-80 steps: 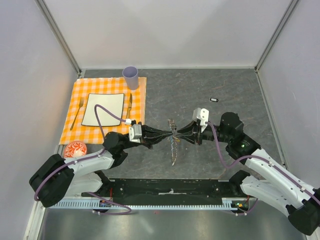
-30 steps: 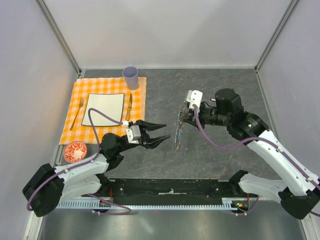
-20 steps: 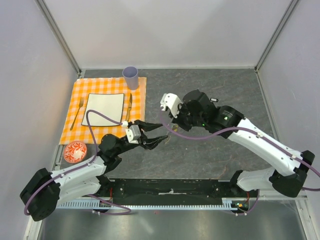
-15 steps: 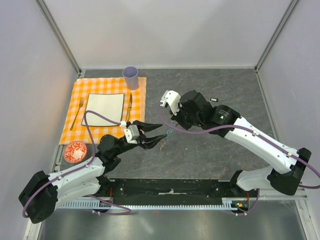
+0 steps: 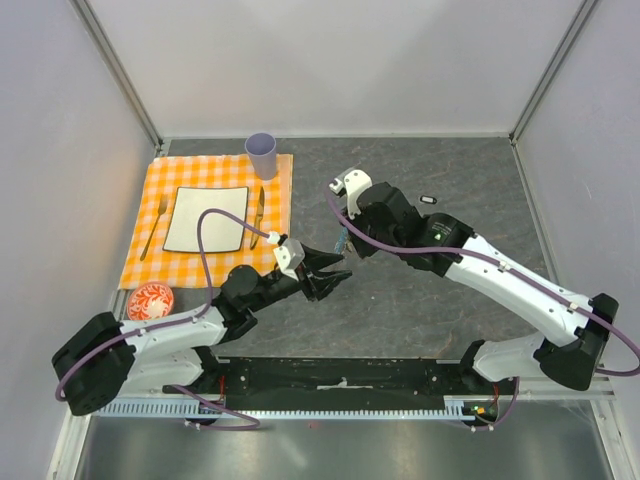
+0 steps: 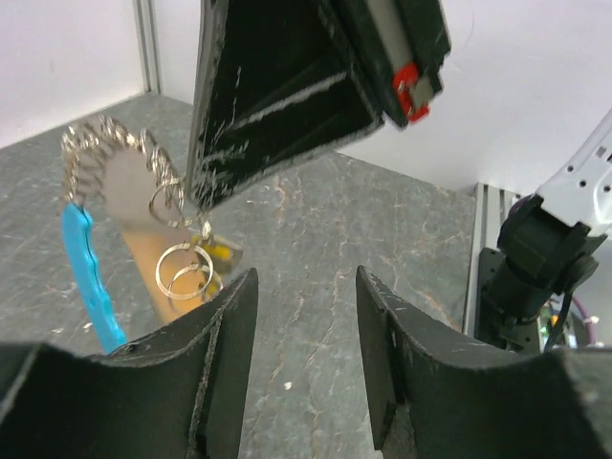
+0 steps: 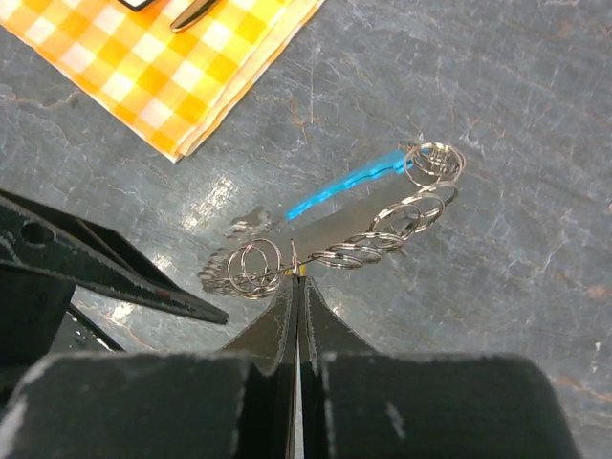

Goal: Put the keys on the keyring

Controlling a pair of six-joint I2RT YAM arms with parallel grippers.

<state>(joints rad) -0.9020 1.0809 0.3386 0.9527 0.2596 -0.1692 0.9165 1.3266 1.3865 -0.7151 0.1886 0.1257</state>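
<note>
The grey counter (image 5: pixel 450 170) carries an orange checked mat (image 5: pixel 210 172) in its far left corner. Over the counter's middle the right gripper (image 7: pixel 297 279) is clenched on the keyring (image 7: pixel 382 234), pinching its chain of metal rings so that it hangs clear of the surface, the blue section (image 7: pixel 335 191) trailing aside. The left gripper (image 6: pixel 306 287) sits just beside the chain, fingers spread, grasping nothing. A yellow piece (image 6: pixel 220 251) shows at the right gripper's tips. A black key (image 5: pixel 428 199) lies alone toward the far right corner
</note>
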